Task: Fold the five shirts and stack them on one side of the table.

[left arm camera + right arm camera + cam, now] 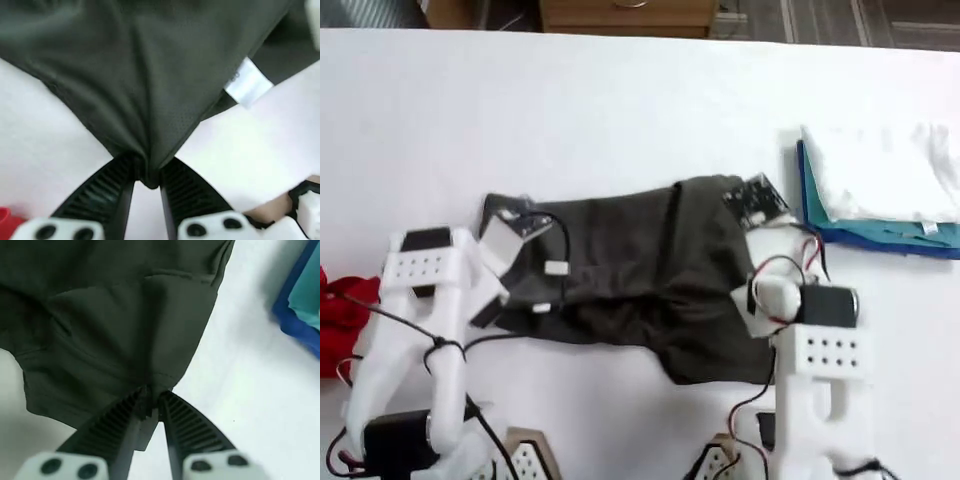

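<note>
**Mid-table, shirt four is in both claws**

Over the table, from the high view: a dark olive shirt lies spread and rumpled in the middle, not yet a tidy fold. At the right edge sits the stack: a white shirt on top, a teal shirt under it, and a blue shirt showing as a thin edge at the bottom. A crumpled red shirt waits at the far left. By my count that is three folded, one in hand and one untouched, so we are a little past halfway.

Now the left wrist view: the left claw has its black ribbed fingers pressed together on a gathered peak of the dark fabric. It is a fine, matte mesh knit, soft and limp, with a white sewn-in label poking out.

Over to the right wrist view: the right claw pinches a stitched hem corner of the same shirt, where the cloth is doubled over and creased, with the stack's blue and teal edges nearby.
</note>
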Robot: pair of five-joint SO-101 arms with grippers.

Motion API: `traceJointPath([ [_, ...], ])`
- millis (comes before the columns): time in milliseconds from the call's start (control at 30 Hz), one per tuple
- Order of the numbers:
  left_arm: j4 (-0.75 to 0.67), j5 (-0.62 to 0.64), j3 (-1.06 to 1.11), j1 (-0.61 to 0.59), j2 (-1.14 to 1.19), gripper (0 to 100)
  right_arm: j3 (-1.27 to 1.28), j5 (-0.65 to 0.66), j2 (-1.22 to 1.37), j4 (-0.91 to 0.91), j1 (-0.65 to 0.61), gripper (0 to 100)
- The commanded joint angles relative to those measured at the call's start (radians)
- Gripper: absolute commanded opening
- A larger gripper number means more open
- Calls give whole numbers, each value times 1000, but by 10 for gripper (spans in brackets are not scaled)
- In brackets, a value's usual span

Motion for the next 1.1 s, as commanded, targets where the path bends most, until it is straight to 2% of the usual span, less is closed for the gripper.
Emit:
traceJointPath([
  [0,-60,-9,45,-9,-35,25,43,58,-65,-19,73,21],
  [233,-155,-11,133,-9,-34,24,160,155,-76,-59,186,21],
  [500,-170,-2,134,-26,-37,24,169,175,-77,-41,225,21],
  [633,-129,-9,87,-58,-35,24,103,213,-77,45,231,21],
  [733,-101,-69,97,-58,-34,24,94,233,-77,91,231,21],
  [933,-152,-86,131,-60,-32,24,167,265,-77,94,229,21],
  [1067,-187,-86,113,-63,55,24,210,316,-77,76,259,21],
])
